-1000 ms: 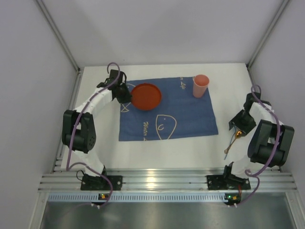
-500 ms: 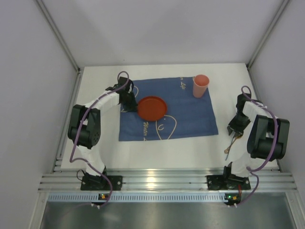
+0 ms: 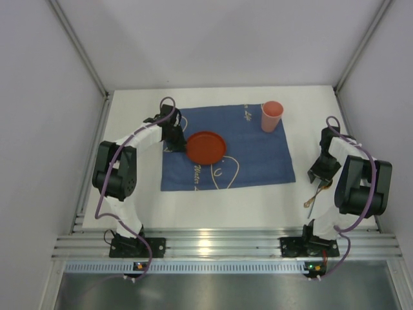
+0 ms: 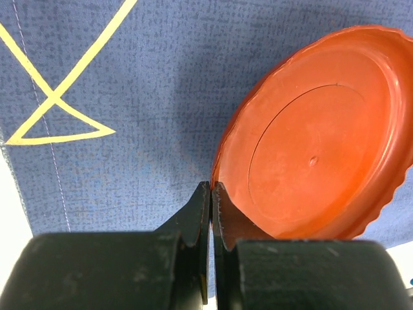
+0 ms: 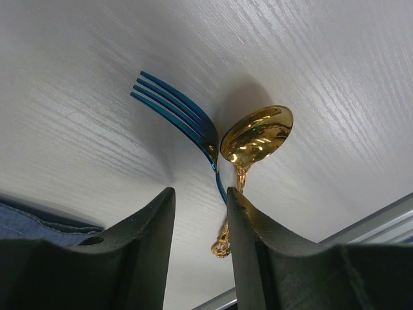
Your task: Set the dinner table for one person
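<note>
Our left claw [image 4: 211,187] pinches the rim of the red plate [image 4: 316,148] above the blue mat [image 4: 129,97]. Our right claw [image 5: 201,192] stands parted around the handles of the blue fork [image 5: 174,106] and the gold spoon [image 5: 258,139]. The dinner table [image 5: 84,58] lies beneath it.

Blue mat [image 3: 258,155], red plate [image 3: 206,147], pink cup [image 3: 271,116]

The cloth mat [image 3: 258,161] is lying across the middle of the dinner table [image 3: 129,200], nearer the far edge than the rail [image 3: 226,240] that is running along the near edge. The plate [image 3: 206,147] is sitting over the mat's left half (a little toward its middle). The cup [image 3: 271,116] is standing upright near the mat's far right corner. Off the mat to its right, the fork [image 5: 177,111] and spoon [image 5: 258,137] are lying together on the bare tabletop, the fork's neck just beside the spoon's bowl.
</note>
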`<state>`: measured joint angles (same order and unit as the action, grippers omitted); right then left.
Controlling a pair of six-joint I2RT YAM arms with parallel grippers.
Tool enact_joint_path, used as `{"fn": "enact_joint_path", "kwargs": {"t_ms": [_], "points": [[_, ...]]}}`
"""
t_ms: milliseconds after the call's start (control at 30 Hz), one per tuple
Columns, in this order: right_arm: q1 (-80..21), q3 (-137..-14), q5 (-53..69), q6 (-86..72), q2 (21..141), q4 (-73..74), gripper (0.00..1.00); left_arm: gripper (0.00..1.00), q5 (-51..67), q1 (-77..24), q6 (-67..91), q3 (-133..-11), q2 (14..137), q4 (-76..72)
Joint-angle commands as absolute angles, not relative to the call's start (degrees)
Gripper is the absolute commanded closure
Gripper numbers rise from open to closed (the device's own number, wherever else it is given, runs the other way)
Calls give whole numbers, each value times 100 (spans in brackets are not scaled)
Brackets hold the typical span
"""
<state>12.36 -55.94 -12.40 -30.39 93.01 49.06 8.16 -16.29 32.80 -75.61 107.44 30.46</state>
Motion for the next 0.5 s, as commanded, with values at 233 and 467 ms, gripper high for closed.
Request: {"fn": "enact_joint_path", "kwargs": {"t_ms": [233, 467], "points": [[1301, -5573, -1231, -2988, 9308, 4676, 62, 100, 853, -1661, 3155, -7796, 10881, 3058], [1388, -5528, -1222, -2936, 9641, 4474, 66, 95, 791, -1661, 3129, -7813, 10872, 3120]]}}
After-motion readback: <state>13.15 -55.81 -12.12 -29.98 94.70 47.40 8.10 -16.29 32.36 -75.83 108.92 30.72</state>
